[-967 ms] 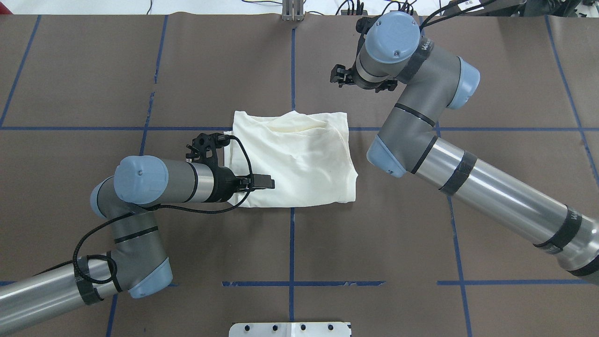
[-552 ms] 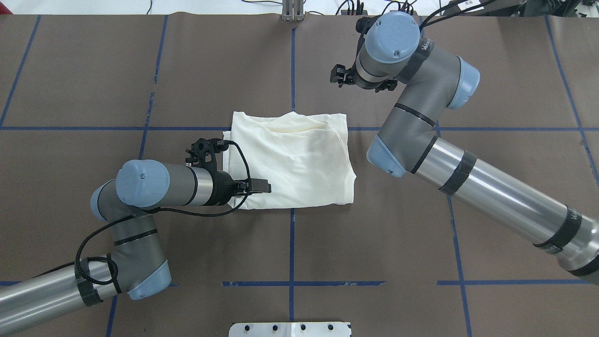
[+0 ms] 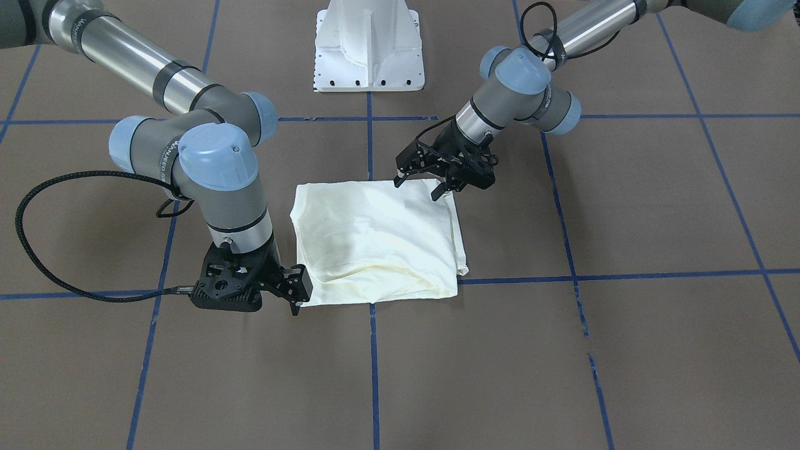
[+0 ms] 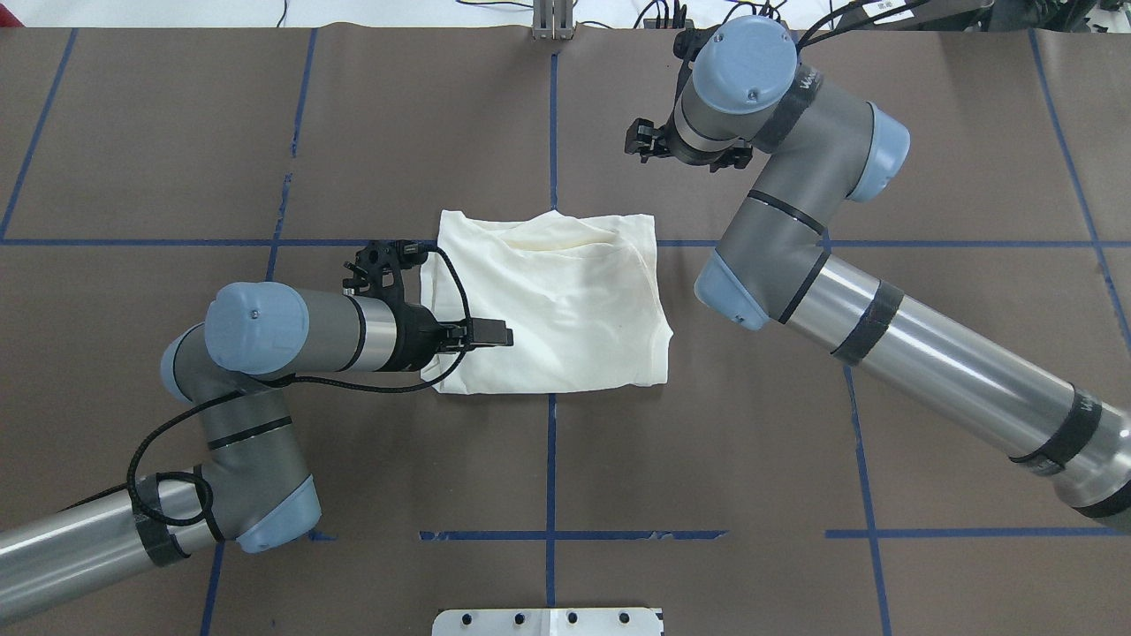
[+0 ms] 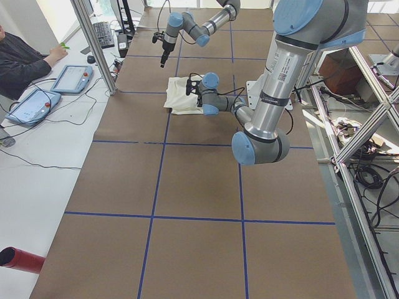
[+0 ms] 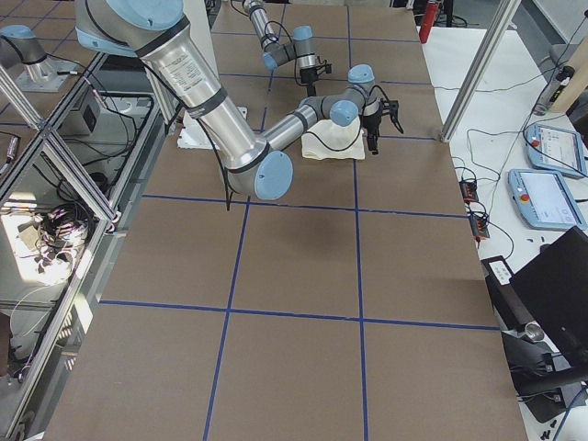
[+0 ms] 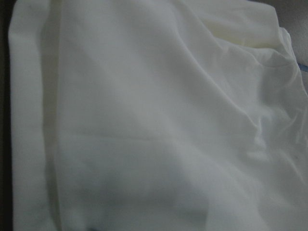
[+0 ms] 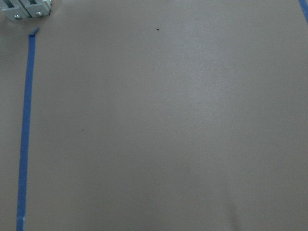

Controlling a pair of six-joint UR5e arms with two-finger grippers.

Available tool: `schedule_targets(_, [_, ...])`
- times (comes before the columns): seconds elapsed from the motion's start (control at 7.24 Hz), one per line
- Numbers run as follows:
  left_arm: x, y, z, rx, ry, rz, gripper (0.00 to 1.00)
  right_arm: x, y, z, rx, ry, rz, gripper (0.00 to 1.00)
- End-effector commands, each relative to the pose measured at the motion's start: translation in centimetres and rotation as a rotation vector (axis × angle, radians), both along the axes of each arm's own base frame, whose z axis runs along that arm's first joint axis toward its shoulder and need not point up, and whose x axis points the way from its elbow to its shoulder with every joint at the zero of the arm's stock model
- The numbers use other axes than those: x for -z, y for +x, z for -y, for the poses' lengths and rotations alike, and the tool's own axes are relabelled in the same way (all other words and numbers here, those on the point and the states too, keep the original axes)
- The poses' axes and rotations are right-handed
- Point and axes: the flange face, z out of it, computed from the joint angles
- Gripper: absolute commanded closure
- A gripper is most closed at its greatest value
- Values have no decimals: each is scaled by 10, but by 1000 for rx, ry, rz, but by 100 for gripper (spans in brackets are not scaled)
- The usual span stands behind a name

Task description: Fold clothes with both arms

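Observation:
The clothes (image 4: 557, 300) are one plain cream shirt, folded into a rough square at the table's middle, with no print showing (image 3: 375, 237). My left gripper (image 3: 416, 189) hangs just above the shirt's corner nearest the robot on my left, open, with nothing between its fingers (image 4: 490, 334). The left wrist view is filled by cream fabric (image 7: 154, 120). My right gripper (image 3: 297, 292) is off the shirt, beside its far corner on my right (image 4: 638, 141). It looks open and empty. The right wrist view shows only bare table.
Blue tape lines (image 4: 550, 459) grid the brown table. The white pedestal base (image 3: 369, 62) stands at the robot's edge. A metal bracket (image 4: 552, 22) sits at the far edge. A person (image 5: 25, 59) sits by tablets beyond the table's far side.
My left arm has barely moved. My right wrist has barely moved either. The shirt lies as before.

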Motion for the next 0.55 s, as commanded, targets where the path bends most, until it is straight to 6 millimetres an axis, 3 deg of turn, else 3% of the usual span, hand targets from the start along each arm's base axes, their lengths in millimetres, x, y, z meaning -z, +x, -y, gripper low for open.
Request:
schedule_targets(0.0, [21,-43,30,29,40,76,0,-23,61,6,40,-25,21,0])
schedule_targets(0.14, [15,-81,36,20,38,176,0,-42,121,-1,115,3,-30,0])
schedule_targets(0.28, [20,-130,41,15,85,265,0,-45,189,-14,197,33,-86,0])
schedule_targets(0.41, [20,-190,38,11,148,385,0,-56,264,-21,270,54,-129,0])
